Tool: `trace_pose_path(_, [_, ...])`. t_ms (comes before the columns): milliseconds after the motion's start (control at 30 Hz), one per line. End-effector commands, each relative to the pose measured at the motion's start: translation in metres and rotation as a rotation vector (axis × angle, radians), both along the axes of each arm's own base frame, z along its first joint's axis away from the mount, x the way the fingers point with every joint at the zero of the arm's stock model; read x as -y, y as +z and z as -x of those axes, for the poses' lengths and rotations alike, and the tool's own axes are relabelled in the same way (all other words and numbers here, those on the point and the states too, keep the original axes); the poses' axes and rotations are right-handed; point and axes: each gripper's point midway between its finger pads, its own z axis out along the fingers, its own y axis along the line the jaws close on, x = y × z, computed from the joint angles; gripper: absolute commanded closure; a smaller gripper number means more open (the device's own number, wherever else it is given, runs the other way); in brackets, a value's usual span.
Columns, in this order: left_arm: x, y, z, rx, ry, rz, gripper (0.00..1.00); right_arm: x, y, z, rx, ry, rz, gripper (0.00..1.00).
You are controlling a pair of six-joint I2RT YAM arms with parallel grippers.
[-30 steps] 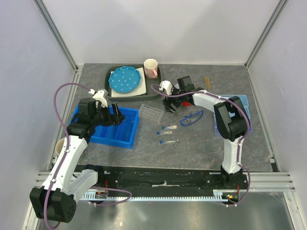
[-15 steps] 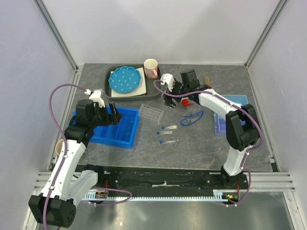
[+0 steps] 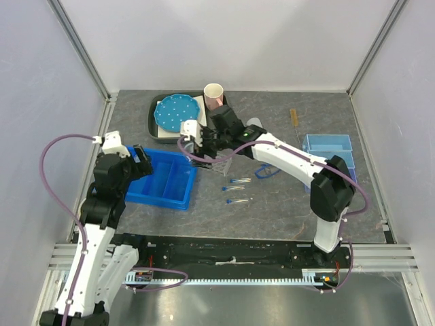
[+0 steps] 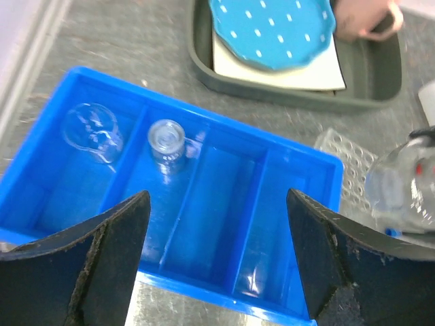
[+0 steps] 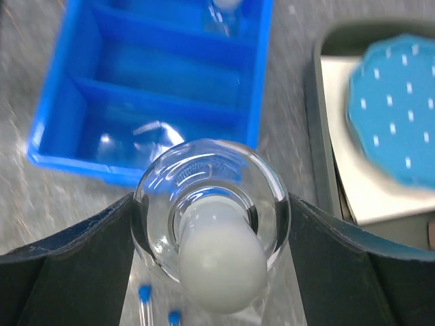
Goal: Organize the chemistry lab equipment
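My right gripper (image 3: pixel 206 147) is shut on a clear glass flask (image 5: pixel 212 210), holding it above the table just right of the blue compartment bin (image 3: pixel 166 183). The flask also shows in the left wrist view (image 4: pixel 408 183). My left gripper (image 4: pixel 217 261) is open and empty above the bin's left part. In the bin lie a glass flask (image 4: pixel 92 132) and a small beaker (image 4: pixel 166 142). The clear tube rack (image 4: pixel 350 166) stands beside the bin, partly hidden under my right arm. Three blue-capped tubes (image 3: pixel 238 189), blue goggles (image 3: pixel 270 170) and the brown stick (image 3: pixel 293 117) lie on the table. I can make out the squeeze bottle only in part, behind my right arm.
A grey tray (image 3: pixel 155 124) at the back holds the blue dotted plate (image 3: pixel 178 113) on a white sheet, with the pink-and-white mug (image 3: pixel 213 95) beside it. A light-blue bin (image 3: pixel 329 146) sits at the right. Walls enclose the table on three sides.
My right arm has swung left from beside the goggles to the blue bin's right end, carrying the flask. My left arm has drawn back to the left and toward me.
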Motion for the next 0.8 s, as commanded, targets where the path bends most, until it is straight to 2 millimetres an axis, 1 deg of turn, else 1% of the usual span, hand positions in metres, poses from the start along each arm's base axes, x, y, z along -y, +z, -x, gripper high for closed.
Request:
trace_pose_path(0, [-0.034,0.035,0.013,0.173,0.202,0.002,0.12,-0.054,0.032,0.014,-0.021,0.081,-0.106,0.53])
trace_pose_path(33, [-0.042,0.043,0.021,0.218,0.24,0.004,0.12,-0.066,0.033,0.023,-0.032,0.105,-0.114,0.53])
trace_pose_path(67, [-0.045,0.048,0.025,0.243,0.256,0.005,0.12,-0.078,0.029,0.023,-0.061,0.108,-0.12,0.53])
trace_pose_path(100, [-0.051,0.052,0.029,0.267,0.288,0.002,0.12,-0.086,0.028,0.025,-0.071,0.112,-0.126,0.53])
trace_pose_path(133, [-0.054,0.056,0.032,0.297,0.304,0.005,0.12,-0.096,0.026,0.03,-0.087,0.12,-0.13,0.53])
trace_pose_path(167, [-0.057,0.064,0.04,0.34,0.317,0.014,0.12,-0.108,0.021,0.027,-0.106,0.113,-0.137,0.53])
trace_pose_path(233, [-0.063,0.07,0.047,0.382,0.346,0.017,0.13,-0.123,0.019,0.03,-0.157,0.099,-0.155,0.53])
trace_pose_path(267, [-0.065,0.077,0.053,0.419,0.353,0.027,0.13,-0.135,0.014,0.027,-0.167,0.098,-0.16,0.53])
trace_pose_path(333, [-0.066,0.079,0.056,0.442,0.357,0.03,0.13,-0.148,0.011,0.031,-0.189,0.095,-0.166,0.53])
trace_pose_path(367, [-0.067,0.08,0.057,0.449,0.359,0.03,0.13,-0.157,0.007,0.029,-0.183,0.095,-0.168,0.53])
trace_pose_path(400, [-0.067,0.081,0.059,0.455,0.36,0.03,0.13,-0.162,0.005,0.027,-0.177,0.082,-0.166,0.52])
trace_pose_path(433, [-0.067,0.082,0.059,0.456,0.36,0.029,0.13,-0.168,0.0,0.031,-0.174,0.078,-0.159,0.52])
trace_pose_path(467, [-0.067,0.081,0.059,0.453,0.358,0.027,0.13,-0.176,-0.005,0.027,-0.166,0.069,-0.158,0.53])
trace_pose_path(500, [-0.066,0.081,0.058,0.451,0.355,0.027,0.13,-0.178,-0.01,0.023,-0.151,0.045,-0.142,0.52])
trace_pose_path(600, [-0.065,0.081,0.056,0.445,0.348,0.024,0.13,-0.187,-0.025,0.019,-0.121,0.033,-0.119,0.52])
trace_pose_path(633, [-0.065,0.081,0.056,0.445,0.348,0.022,0.13,-0.187,-0.027,0.013,-0.103,0.016,-0.113,0.52])
trace_pose_path(667, [-0.065,0.08,0.055,0.442,0.346,0.021,0.13,-0.187,-0.035,0.011,-0.098,0.007,-0.099,0.52])
trace_pose_path(767, [-0.064,0.081,0.055,0.443,0.342,0.023,0.13,-0.185,-0.051,0.001,-0.061,-0.022,-0.062,0.51])
